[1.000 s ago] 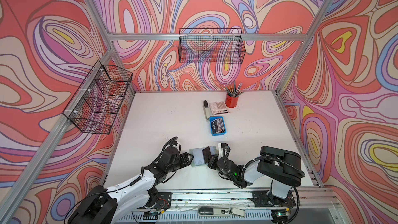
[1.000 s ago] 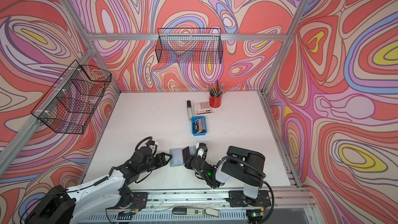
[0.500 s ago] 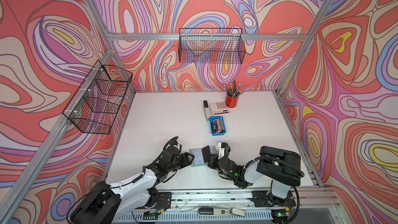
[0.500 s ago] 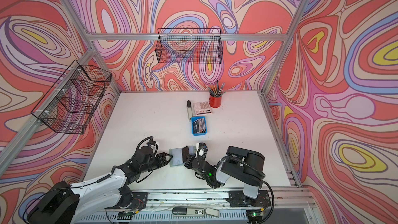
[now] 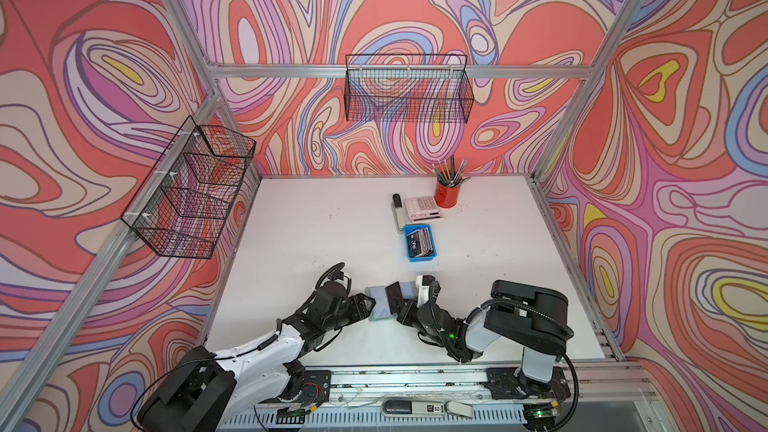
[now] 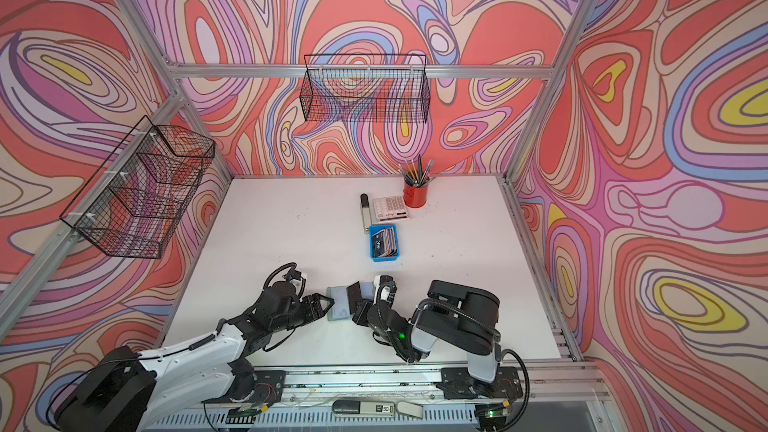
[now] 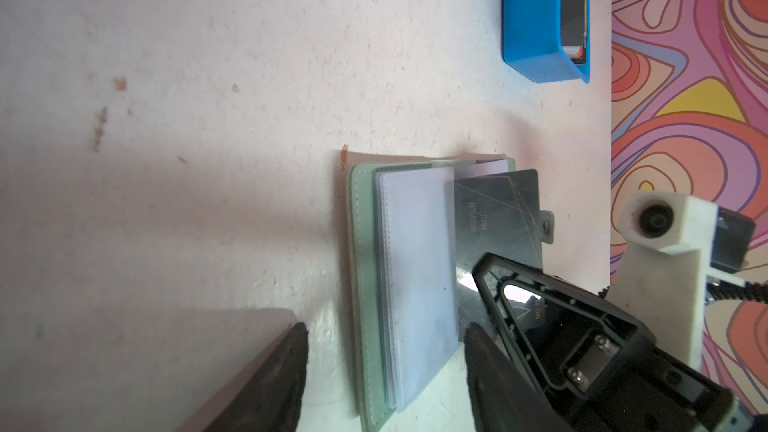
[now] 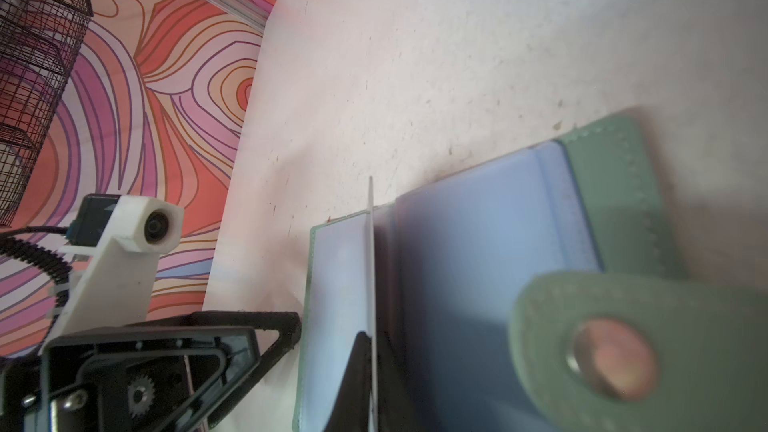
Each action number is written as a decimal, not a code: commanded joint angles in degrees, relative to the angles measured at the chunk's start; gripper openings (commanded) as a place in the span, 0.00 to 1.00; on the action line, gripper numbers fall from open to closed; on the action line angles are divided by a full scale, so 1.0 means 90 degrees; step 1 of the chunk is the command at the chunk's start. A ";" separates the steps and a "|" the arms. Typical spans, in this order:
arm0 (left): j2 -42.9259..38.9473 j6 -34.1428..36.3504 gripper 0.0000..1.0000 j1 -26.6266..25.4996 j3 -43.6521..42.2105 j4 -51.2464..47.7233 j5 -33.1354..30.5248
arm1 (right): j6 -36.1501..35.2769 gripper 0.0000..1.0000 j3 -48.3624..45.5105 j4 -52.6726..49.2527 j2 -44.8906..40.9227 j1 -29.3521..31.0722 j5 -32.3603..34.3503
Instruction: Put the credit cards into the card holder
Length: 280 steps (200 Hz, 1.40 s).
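The sage-green card holder [image 5: 380,307] [image 6: 337,307] lies open near the table's front edge, its clear sleeves [image 7: 415,263] fanned up. My right gripper [image 8: 372,338] [image 5: 401,304] is shut on a dark grey credit card [image 7: 494,209], which stands on edge [image 8: 371,243] over the sleeves by the spine. My left gripper [image 7: 385,334] [image 5: 368,306] is open, with one finger on the table beside the green cover and the other by the sleeves' free edge. The snap tab [image 8: 602,351] hangs close to the right wrist camera. More credit cards [image 5: 419,241] stand in the blue tray [image 5: 422,258].
Behind the tray lie a pink calculator [image 5: 422,209], a black-and-grey stapler-like thing [image 5: 397,211] and a red cup of pencils [image 5: 448,193]. Wire baskets hang on the left wall [image 5: 191,193] and on the back wall [image 5: 409,93].
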 commanded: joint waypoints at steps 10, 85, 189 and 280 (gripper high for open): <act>0.0071 -0.0046 0.62 0.0028 0.0097 0.0001 0.0048 | 0.0099 0.00 0.0059 0.0093 0.0189 0.0049 -0.0151; 0.0156 -0.0053 0.62 0.0026 0.0113 0.0050 0.0078 | 0.0229 0.00 0.0057 -0.0028 0.0180 0.0066 -0.0160; 0.0311 -0.0066 0.62 0.0025 0.0113 0.0196 0.0124 | -0.0187 0.60 0.1697 -0.5294 -0.0921 0.0144 0.1089; 0.0337 -0.0056 0.62 0.0025 0.0114 0.0236 0.0173 | -0.0686 0.73 0.2141 -0.6441 -0.1424 0.0144 0.1446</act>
